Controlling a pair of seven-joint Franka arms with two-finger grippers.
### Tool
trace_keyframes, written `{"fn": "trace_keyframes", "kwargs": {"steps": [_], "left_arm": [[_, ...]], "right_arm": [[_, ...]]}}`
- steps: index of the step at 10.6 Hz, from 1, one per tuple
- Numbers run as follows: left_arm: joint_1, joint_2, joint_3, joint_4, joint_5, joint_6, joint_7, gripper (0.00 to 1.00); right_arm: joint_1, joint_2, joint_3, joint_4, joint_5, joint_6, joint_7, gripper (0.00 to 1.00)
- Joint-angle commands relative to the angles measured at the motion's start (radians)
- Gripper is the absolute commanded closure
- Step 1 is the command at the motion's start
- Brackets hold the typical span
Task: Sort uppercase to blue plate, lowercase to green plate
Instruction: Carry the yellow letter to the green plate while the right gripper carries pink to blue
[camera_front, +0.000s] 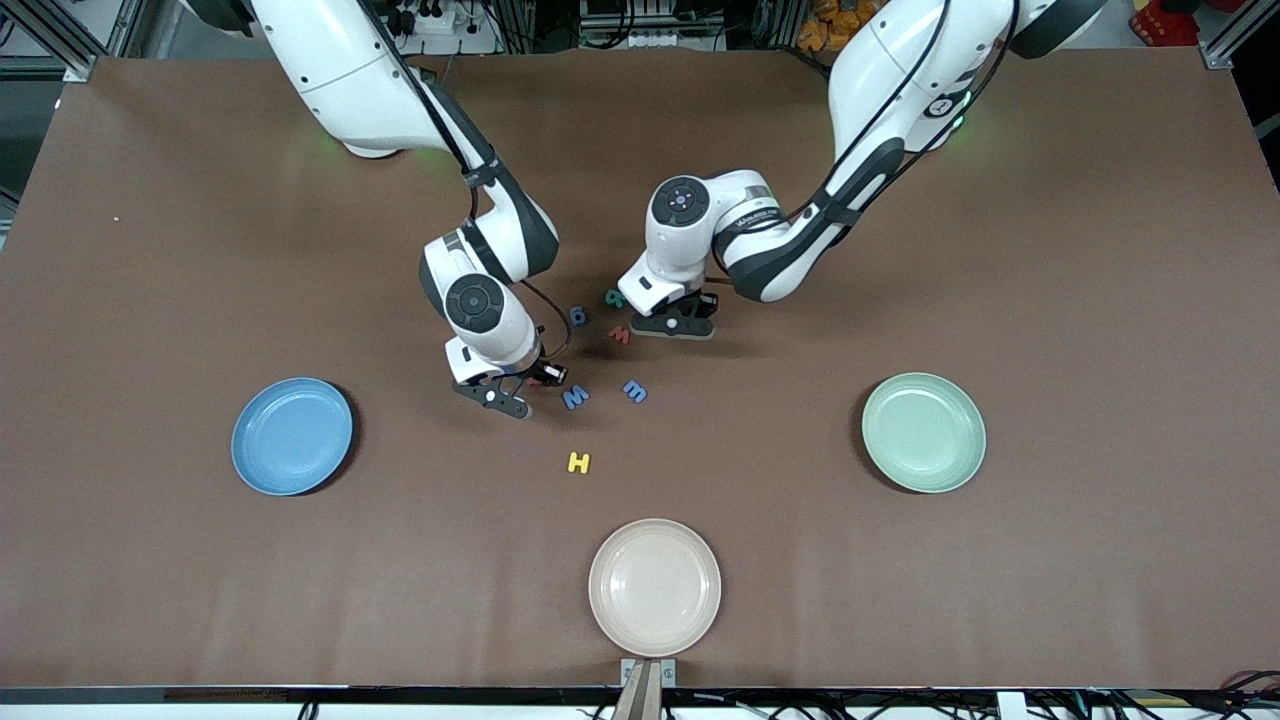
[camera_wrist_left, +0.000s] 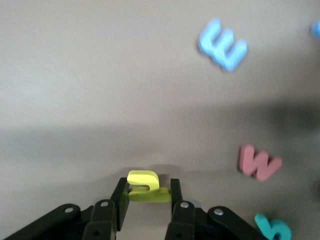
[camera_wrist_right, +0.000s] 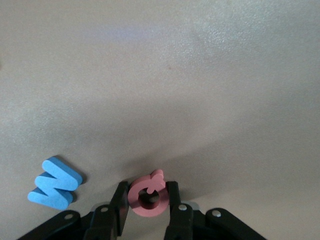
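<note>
My right gripper is shut on the red Q, low over the table beside the blue capital M. My left gripper is shut on the yellow h, low over the table beside the red w. On the table lie the teal R, blue g, blue m and yellow H. The blue plate sits toward the right arm's end, the green plate toward the left arm's end.
A beige plate sits near the table's front edge, nearer to the front camera than the letters. The two arms reach close together over the letter cluster at mid-table.
</note>
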Motion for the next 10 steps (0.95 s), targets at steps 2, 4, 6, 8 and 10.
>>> {"fn": "trace_keyframes", "kwargs": {"steps": [2, 4, 6, 8, 10], "left_arm": [[0.119, -0.115, -0.013, -0.018, 0.0, -0.051, 0.018, 1.0], [0.21, -0.161, -0.02, -0.014, -0.011, -0.086, 0.079, 1.0], [0.331, -0.184, -0.049, 0.007, -0.103, -0.142, 0.256, 1.0], [0.446, -0.186, -0.058, 0.008, -0.152, -0.16, 0.457, 1.0], [0.556, -0.177, -0.056, 0.009, -0.152, -0.166, 0.643, 1.0]], "right_arm": [[-0.079, -0.048, -0.006, -0.016, 0.008, -0.005, -0.123, 1.0], [-0.168, -0.088, -0.008, -0.01, 0.007, -0.054, -0.27, 1.0], [-0.26, -0.105, -0.008, -0.001, 0.006, -0.1, -0.46, 1.0], [-0.335, -0.12, -0.009, 0.006, 0.0, -0.136, -0.629, 1.0], [-0.407, -0.127, -0.009, 0.016, -0.003, -0.182, -0.788, 1.0]]}}
